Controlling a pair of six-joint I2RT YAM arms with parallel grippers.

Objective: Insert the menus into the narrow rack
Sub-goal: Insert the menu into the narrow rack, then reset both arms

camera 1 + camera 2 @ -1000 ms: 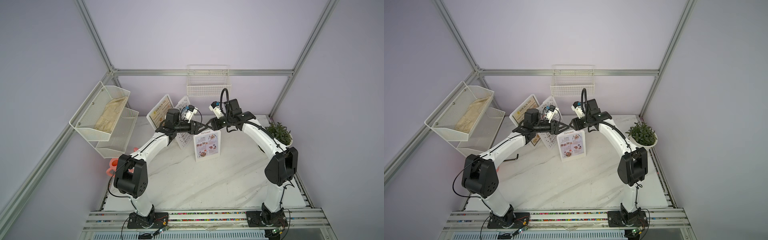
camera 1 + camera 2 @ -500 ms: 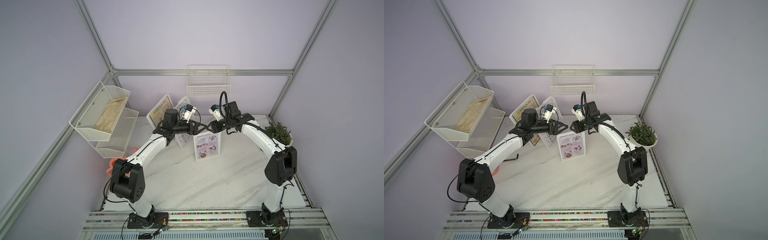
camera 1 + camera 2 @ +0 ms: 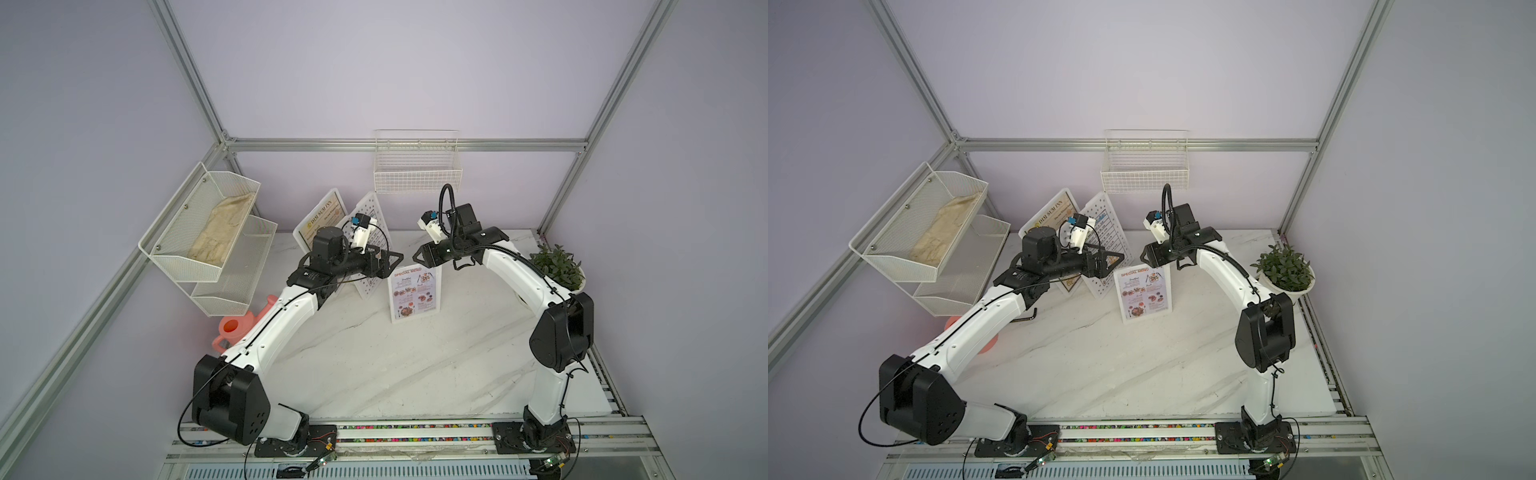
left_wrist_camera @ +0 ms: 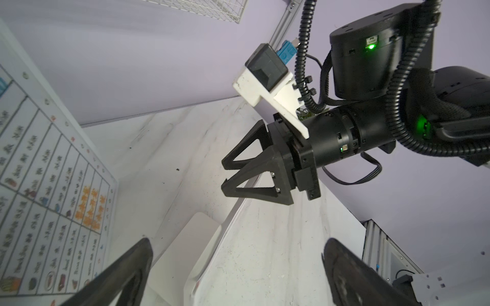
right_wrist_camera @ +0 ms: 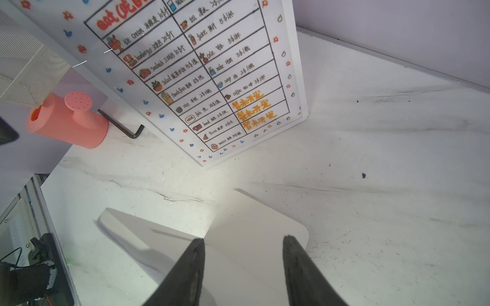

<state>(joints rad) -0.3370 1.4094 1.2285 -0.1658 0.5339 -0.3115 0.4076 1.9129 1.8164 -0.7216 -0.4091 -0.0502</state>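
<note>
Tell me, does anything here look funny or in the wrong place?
Yes. A black hex key lies loose on the table beside the pink watering can, a tool left among the props. The wire rack on the back wall holds no menus I can see; the SPECIAL MENU leaflet stands on the table.

Three menus (image 3: 414, 294) stand upright on the marble, unracked.

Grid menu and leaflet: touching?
Apart. The right wrist view shows a strip of bare table between the grid menu and the leaflet; both top views show the same gap.
</note>
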